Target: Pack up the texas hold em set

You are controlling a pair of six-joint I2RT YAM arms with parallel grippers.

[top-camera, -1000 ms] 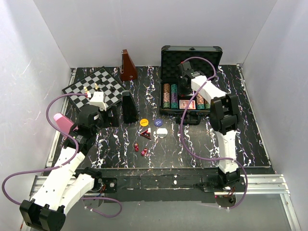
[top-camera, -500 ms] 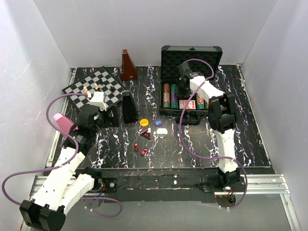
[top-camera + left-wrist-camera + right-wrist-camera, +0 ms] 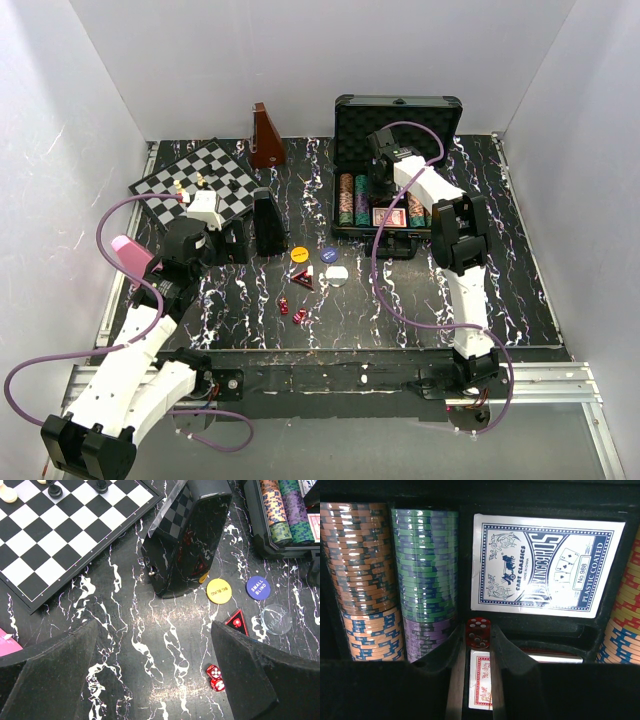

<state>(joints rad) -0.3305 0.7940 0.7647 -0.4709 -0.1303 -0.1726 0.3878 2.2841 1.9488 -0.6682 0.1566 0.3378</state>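
Observation:
The black case (image 3: 398,112) stands open at the back right, holding striped chip rows (image 3: 352,198) and card decks (image 3: 389,217). My right gripper (image 3: 384,170) is inside it, shut on a red die (image 3: 478,632) between the purple and green chip row (image 3: 424,575) and the blue deck (image 3: 545,565), above a red-backed deck (image 3: 481,685). On the table lie a yellow button (image 3: 218,590), a blue button (image 3: 257,586), a clear dealer button (image 3: 274,618), a black-red triangle (image 3: 236,620) and two red dice (image 3: 216,678). My left gripper (image 3: 155,680) is open above bare table, left of those dice.
A chessboard (image 3: 195,180) with a few pieces lies at the back left. A brown pyramid-shaped object (image 3: 265,137) stands to the right of it and a black pyramid-shaped one (image 3: 267,222) stands near the buttons. A pink object (image 3: 130,255) lies by the left arm.
My right gripper has shifted slightly left and down inside the case with the die. The left arm has not moved.

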